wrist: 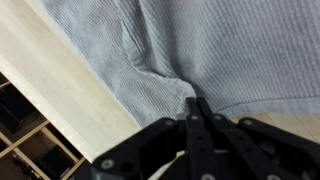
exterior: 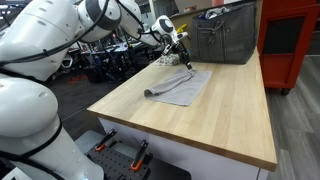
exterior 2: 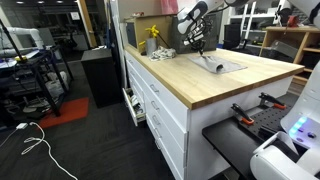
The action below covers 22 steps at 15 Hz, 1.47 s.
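Note:
A light grey ribbed cloth [exterior: 180,86] lies spread on the wooden tabletop [exterior: 230,115], and it also shows in an exterior view as a pale cloth [exterior 2: 222,64]. My gripper [exterior: 184,60] stands over its far end, at the same cloth edge in an exterior view [exterior 2: 200,48]. In the wrist view the cloth [wrist: 230,50] fills most of the frame. There my gripper [wrist: 197,106] is shut, the black fingertips [wrist: 191,112] pressed together on a puckered fold of fabric, with creases running to the pinch.
A grey metal bin [exterior: 226,36] stands at the back of the table and a red cabinet [exterior: 290,40] beside it. Yellow items [exterior 2: 152,36] and a cardboard box [exterior 2: 150,16] sit at one table end. The table edge [wrist: 60,90] runs close to the cloth.

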{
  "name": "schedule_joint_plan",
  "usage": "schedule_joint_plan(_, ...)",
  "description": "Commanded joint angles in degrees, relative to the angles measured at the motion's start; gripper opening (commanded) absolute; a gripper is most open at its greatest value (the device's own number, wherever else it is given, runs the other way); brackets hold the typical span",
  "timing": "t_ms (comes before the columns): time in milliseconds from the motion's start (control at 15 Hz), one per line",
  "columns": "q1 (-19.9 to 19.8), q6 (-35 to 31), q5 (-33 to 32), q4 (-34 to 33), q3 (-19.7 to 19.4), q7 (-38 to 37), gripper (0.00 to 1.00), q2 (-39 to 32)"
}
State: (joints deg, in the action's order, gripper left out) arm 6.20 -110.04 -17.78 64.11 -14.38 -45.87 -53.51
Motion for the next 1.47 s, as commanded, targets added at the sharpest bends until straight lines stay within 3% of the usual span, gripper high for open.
schedule_joint_plan(0,-1.1,2.9,2.2,-0.8,1.7,1.7,0.01,1.3)
schedule_joint_plan(200,-1.0,4.4,3.1,-2.0,1.7,0.8,0.01,0.9)
schedule_joint_plan(267,-0.9,4.5,3.0,-2.0,1.5,0.2,0.29,0.9)
schedule_joint_plan(333,-0.8,4.4,2.9,-1.8,1.2,-0.3,0.3,1.1)
schedule_joint_plan(733,-1.8,2.3,2.8,3.4,0.0,-4.0,0.75,4.4)
schedule_joint_plan(933,-3.6,1.1,3.8,8.4,1.3,-1.2,0.96,7.7)
schedule_joint_plan(1400,-7.5,-5.3,8.9,24.6,5.5,13.8,1.0,19.1)
